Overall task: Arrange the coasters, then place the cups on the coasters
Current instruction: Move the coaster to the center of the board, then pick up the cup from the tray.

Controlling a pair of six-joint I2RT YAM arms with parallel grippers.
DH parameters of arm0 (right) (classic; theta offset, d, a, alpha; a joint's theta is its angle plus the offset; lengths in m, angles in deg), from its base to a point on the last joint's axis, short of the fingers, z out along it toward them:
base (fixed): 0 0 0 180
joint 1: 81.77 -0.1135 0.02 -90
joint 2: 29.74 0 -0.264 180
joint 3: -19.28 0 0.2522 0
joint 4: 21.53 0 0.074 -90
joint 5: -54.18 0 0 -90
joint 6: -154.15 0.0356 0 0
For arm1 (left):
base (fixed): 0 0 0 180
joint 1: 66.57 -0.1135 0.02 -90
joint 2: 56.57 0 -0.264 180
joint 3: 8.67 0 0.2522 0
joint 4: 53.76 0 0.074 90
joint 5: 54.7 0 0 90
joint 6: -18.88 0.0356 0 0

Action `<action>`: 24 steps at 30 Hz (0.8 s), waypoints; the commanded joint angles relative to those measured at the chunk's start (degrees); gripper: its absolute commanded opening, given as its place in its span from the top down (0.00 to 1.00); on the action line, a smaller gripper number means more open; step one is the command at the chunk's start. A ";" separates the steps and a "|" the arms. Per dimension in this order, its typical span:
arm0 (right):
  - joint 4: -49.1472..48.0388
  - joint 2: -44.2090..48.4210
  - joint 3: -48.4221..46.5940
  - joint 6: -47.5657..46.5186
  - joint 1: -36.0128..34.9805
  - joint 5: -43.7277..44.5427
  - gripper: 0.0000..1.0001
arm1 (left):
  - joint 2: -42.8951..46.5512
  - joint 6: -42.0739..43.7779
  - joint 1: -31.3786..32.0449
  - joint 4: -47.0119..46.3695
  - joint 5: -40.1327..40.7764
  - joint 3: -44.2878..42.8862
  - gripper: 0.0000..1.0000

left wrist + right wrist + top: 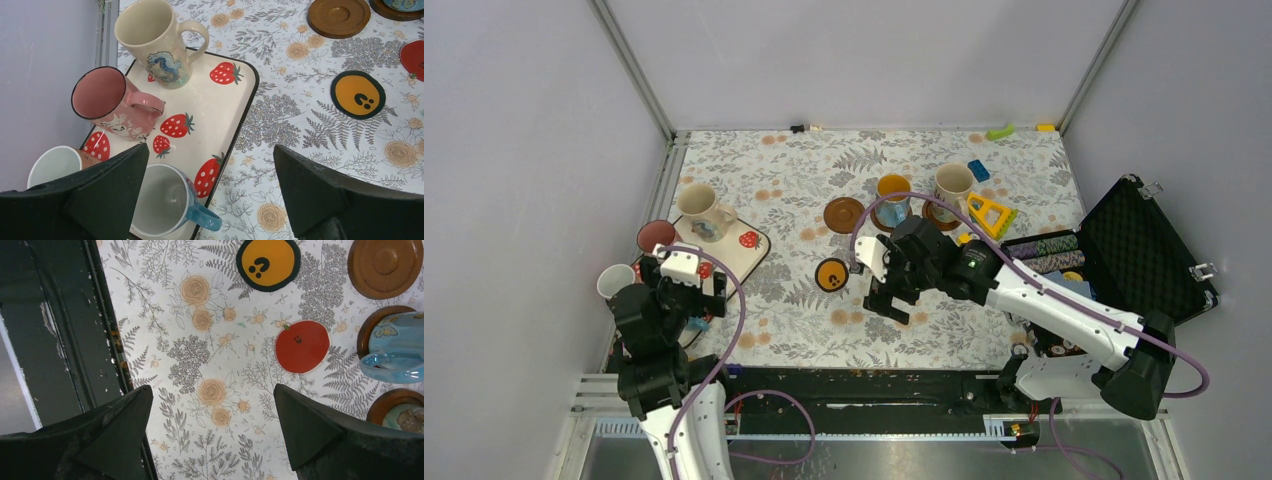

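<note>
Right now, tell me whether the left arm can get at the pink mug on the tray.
Probably yes. The left gripper hovers open high above the tray, and nothing covers the pink mug. The white mug beside it stands close, so the fingers may have little room.

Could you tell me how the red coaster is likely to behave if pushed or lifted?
The red coaster looks thin and lies flat on the tablecloth, so a push would probably slide it rather than roll or tip it. With almost no edge showing, it may be hard to pinch up. It is likely light.
</note>
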 commanded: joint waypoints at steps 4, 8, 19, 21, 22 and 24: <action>-5.39 0.39 0.60 3.32 0.21 -3.61 0.00 | -0.50 0.42 -1.01 -1.34 -1.98 -0.21 0.01; -7.53 0.95 1.84 3.35 0.36 -1.25 0.00 | -5.97 -0.52 -1.01 -2.41 -3.36 -2.04 0.01; -8.48 4.12 2.67 4.01 9.98 -1.27 0.00 | -44.63 -0.38 21.31 -1.26 13.79 -33.00 0.01; -9.87 4.65 3.78 4.46 12.33 -2.86 0.00 | -53.63 -0.84 27.78 -0.41 22.58 -39.03 0.01; -9.91 4.50 3.88 4.42 13.20 -3.24 0.00 | -57.46 -1.37 29.95 -0.34 25.14 -41.39 0.01; -9.90 4.11 3.74 4.84 14.57 -3.54 0.00 | -64.08 -1.45 32.65 -0.73 29.36 -45.25 0.01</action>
